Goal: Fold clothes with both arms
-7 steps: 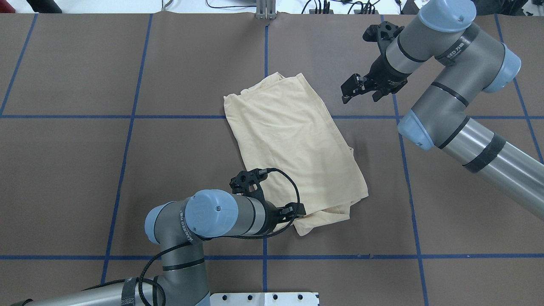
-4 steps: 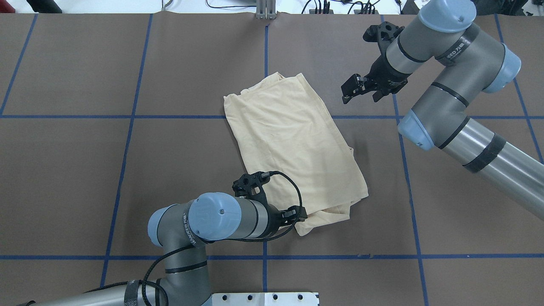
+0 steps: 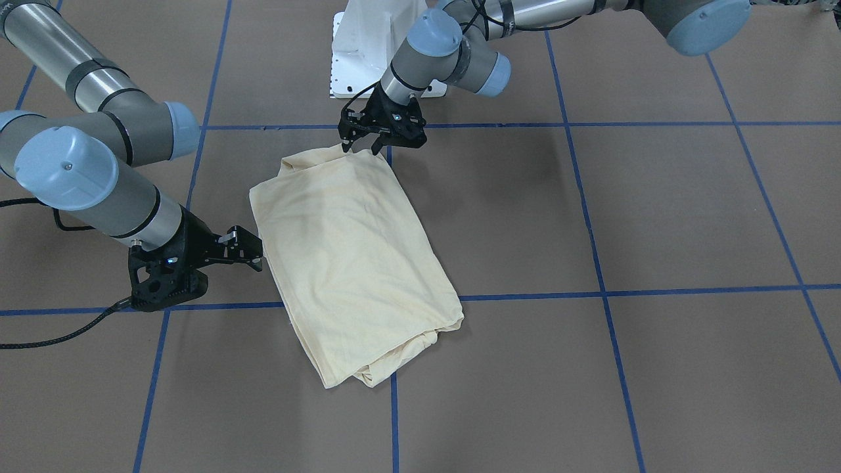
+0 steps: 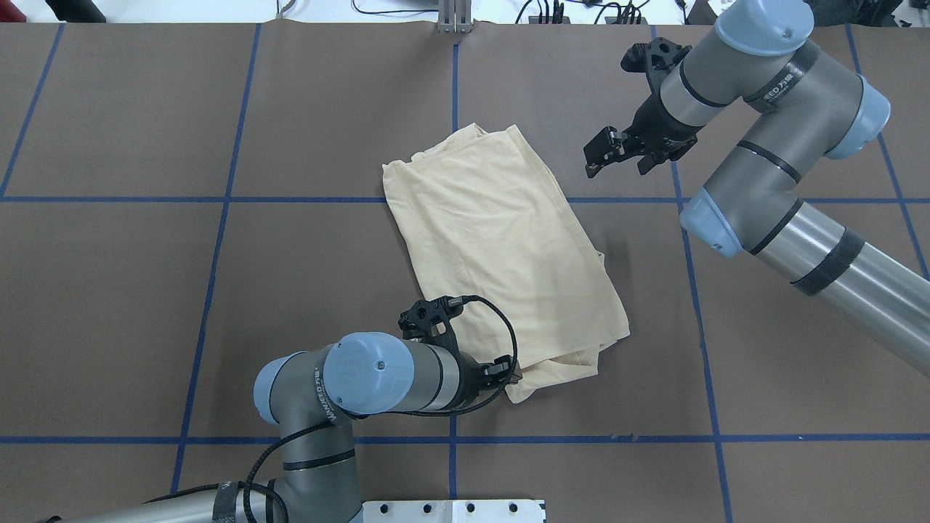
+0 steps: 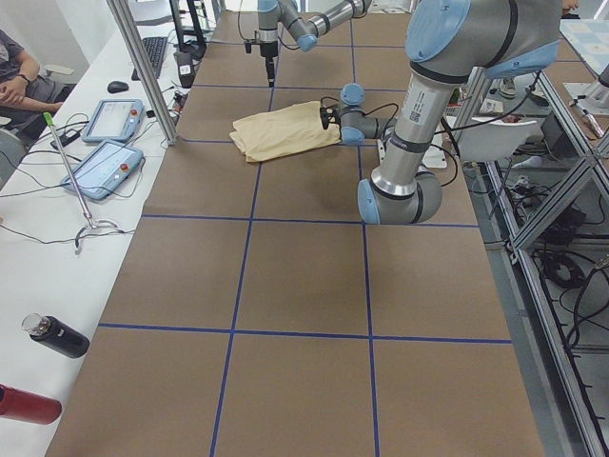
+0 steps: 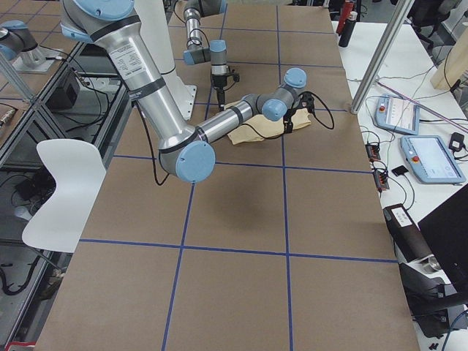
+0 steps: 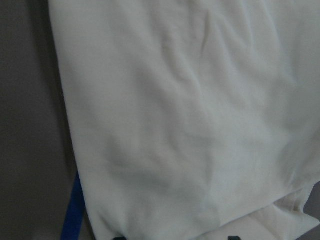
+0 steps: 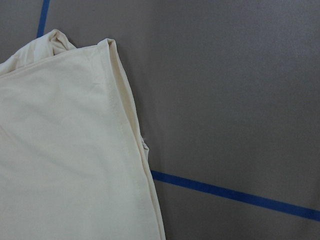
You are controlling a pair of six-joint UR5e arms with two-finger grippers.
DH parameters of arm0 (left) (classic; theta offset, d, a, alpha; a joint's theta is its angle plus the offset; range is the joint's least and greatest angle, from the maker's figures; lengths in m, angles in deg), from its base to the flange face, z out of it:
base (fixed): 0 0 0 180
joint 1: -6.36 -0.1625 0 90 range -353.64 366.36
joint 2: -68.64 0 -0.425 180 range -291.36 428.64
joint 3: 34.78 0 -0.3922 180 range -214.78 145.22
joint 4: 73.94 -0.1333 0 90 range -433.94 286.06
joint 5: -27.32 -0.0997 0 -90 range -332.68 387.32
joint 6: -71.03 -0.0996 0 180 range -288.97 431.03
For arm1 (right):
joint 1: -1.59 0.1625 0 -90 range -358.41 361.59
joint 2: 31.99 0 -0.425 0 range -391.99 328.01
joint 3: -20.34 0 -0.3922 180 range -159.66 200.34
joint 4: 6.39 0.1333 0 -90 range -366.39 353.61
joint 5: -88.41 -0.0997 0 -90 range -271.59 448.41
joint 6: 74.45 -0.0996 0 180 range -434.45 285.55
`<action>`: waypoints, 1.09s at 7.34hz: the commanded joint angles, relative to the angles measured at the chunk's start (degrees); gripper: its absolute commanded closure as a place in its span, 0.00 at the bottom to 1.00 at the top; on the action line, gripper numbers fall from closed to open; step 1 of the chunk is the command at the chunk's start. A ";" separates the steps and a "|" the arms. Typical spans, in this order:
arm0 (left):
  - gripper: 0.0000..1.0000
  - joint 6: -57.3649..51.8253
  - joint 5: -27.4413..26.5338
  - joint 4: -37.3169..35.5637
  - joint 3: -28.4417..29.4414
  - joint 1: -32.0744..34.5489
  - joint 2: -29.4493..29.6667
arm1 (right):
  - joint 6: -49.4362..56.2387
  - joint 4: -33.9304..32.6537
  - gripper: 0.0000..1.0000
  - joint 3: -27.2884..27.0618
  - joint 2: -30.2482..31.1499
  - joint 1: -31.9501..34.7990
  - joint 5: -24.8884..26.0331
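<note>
The pale cream-yellow shirt (image 4: pixel 501 247) lies folded into a slanted rectangle in the middle of the brown table; no print or label shows. It also shows in the front view (image 3: pixel 348 249) and fills the left wrist view (image 7: pixel 175 125). My left gripper (image 4: pixel 512 374) is open and low over the shirt's near corner (image 3: pixel 361 148), one finger on each side of the cloth's tip. My right gripper (image 4: pixel 616 171) is open and empty, apart from the shirt's far right edge; in the front view (image 3: pixel 257 255) it sits just beside that edge. The right wrist view shows the shirt's far corner (image 8: pixel 65 150).
Blue tape lines (image 4: pixel 454 439) cross the brown table cover. The white base pedestal (image 3: pixel 361 46) stands at the robot's side of the table. A side bench with tablets (image 5: pixel 105 167) and a black bottle (image 5: pixel 57 335) runs along the far side. A white chair (image 6: pixel 62 183) stands behind the robot.
My left arm has barely moved, its gripper still low over the shirt's near corner. The right arm and the shirt have not moved.
</note>
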 commanded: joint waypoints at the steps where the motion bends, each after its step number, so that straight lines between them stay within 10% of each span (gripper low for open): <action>1: 0.72 0.00 -0.05 -0.15 -0.09 -0.01 0.01 | 0.00 0.00 0.01 0.02 0.00 0.00 0.00; 3: 1.00 0.61 -0.05 -0.33 -0.09 -0.01 0.01 | 0.00 0.09 0.01 0.19 0.00 0.00 0.00; 6: 1.00 1.23 0.30 -0.51 -0.71 -0.01 -0.43 | 0.00 0.09 0.01 0.28 0.00 0.00 0.09; 8: 0.32 0.70 0.48 -0.77 -2.28 0.08 -0.87 | 0.00 0.09 0.00 0.28 0.00 0.00 0.00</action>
